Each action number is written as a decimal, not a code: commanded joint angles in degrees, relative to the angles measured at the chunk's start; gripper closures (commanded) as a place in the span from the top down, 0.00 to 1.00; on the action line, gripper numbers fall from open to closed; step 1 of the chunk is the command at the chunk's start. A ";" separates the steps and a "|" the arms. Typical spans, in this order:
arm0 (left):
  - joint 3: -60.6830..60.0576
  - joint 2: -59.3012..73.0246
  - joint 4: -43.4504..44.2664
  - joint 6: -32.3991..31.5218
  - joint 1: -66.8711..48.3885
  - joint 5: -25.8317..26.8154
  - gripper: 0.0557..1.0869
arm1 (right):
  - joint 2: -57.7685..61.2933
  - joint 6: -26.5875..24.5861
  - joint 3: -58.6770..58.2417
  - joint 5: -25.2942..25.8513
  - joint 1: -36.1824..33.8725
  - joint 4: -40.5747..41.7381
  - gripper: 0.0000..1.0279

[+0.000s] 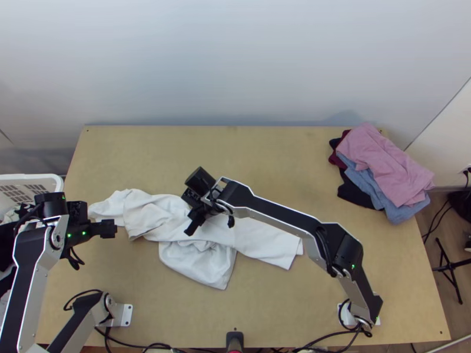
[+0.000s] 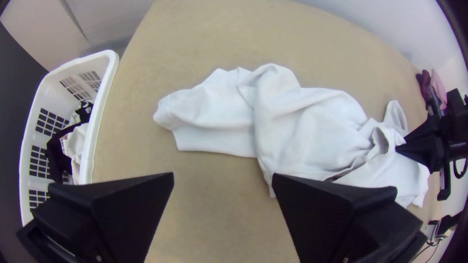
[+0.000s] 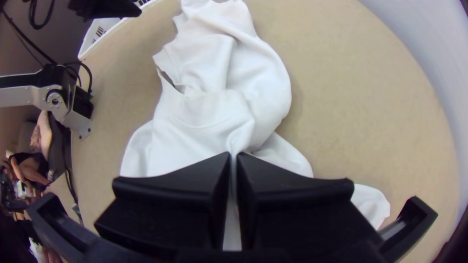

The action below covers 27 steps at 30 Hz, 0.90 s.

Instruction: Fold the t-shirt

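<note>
Stretching beneath everything, the light wooden table [image 1: 277, 153] gives this job its flat backing, and here come the two arms over it: the right arm [image 1: 282, 219] reaching well across the middle, the left arm [image 1: 29, 265] standing by its own side. Between their grippers lies the white t-shirt [image 1: 153, 215], bunched and rumpled in a long strip across the table, one part flopping towards the near edge, so this looks like early work, straightening before any fold. Off at the left sits the white basket [image 2: 99, 117] with more laundry inside, handy, I'd say, for feeding the next piece. Far right, the pile of clothes [image 1: 385, 167], pink on top, seems parked there to leave working room. Now the grippers! The left gripper [image 2: 222, 175] has its fingers spread wide with nothing between them, beside the shirt's outer end, well placed to take a second hold. The right gripper [image 3: 234, 155] is pressed together on a thin ridge of fabric [image 3: 239, 141], close to what looks like the neckline [image 3: 195, 124], probably to lift and pull the shirt across the table. The call from here: grab a second point and pull it flat; one narrow pinch could simply drag the whole bundle.
</note>
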 commanded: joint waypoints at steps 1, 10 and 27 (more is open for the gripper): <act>-0.24 0.05 0.05 0.41 0.07 0.00 0.95 | -2.87 -0.78 1.34 -0.03 0.78 0.00 0.03; -0.85 0.40 1.72 2.25 -0.45 0.00 0.95 | -16.94 -0.96 0.90 -0.03 -4.58 -7.39 0.03; 0.82 7.52 7.35 -3.46 -21.46 -2.46 0.95 | -31.70 -1.49 -18.88 0.15 -35.25 -8.79 0.03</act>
